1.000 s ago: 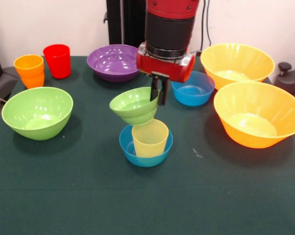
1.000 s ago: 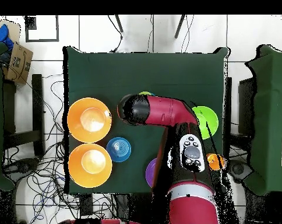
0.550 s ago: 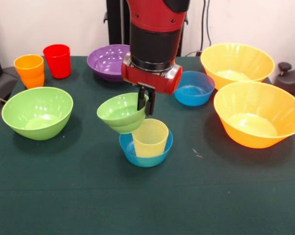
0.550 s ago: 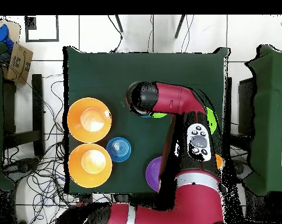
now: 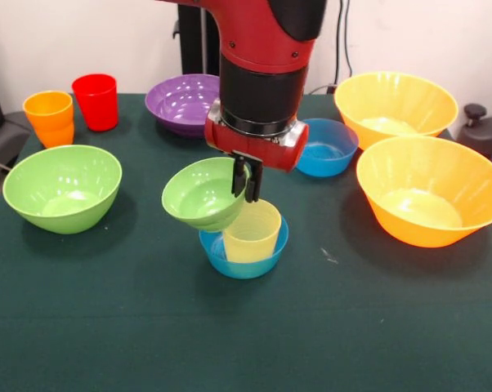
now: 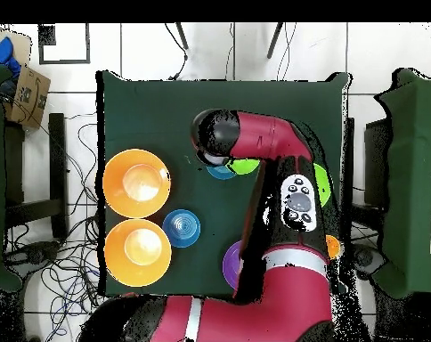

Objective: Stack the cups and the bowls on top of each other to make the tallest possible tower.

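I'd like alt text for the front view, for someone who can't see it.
A red robot arm's claw grips a small green bowl by its rim, tilted just above a yellow cup standing in a small blue bowl. Other bowls and cups sit around them on a green table.

Gripper [image 5: 248, 181]: closed on the right rim of the small green bowl [image 5: 201, 194], held tilted, opening toward the camera.
Small green bowl: just left of the yellow cup [image 5: 251, 231], seemingly touching its rim.
Yellow cup: upright inside a small blue bowl [image 5: 241, 257] at mid-table.
Second small blue bowl [image 5: 326, 147]: behind, partly hidden by the arm.
Purple bowl [image 5: 183, 101]: far side.
Large orange bowls [image 5: 395, 100] [image 5: 432, 189]: right.
Large green bowl [image 5: 62, 187]: left.
Orange cup [image 5: 49, 118], red cup [image 5: 96, 101]: far left, side by side.
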Tool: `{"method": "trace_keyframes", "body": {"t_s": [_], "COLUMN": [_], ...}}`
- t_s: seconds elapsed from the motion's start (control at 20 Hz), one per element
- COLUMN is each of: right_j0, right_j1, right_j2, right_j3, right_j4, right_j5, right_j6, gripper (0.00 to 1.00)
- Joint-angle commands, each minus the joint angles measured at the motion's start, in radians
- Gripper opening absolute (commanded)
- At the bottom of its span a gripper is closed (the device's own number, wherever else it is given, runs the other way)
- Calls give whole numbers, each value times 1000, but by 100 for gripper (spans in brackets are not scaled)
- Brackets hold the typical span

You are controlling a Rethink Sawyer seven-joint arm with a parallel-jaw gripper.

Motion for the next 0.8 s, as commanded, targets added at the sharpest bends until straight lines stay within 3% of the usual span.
{"method": "trace_keyframes", "body": {"t_s": [0.05, 0.8], "right_j0": [47, 66], "right_j1": [35, 49], "right_j2": [21, -6], "right_j3": [-75, -103], "right_j4": [-24, -11], "right_j5": [129, 164], "right_j6": [50, 46], "gripper": [0, 0]}}
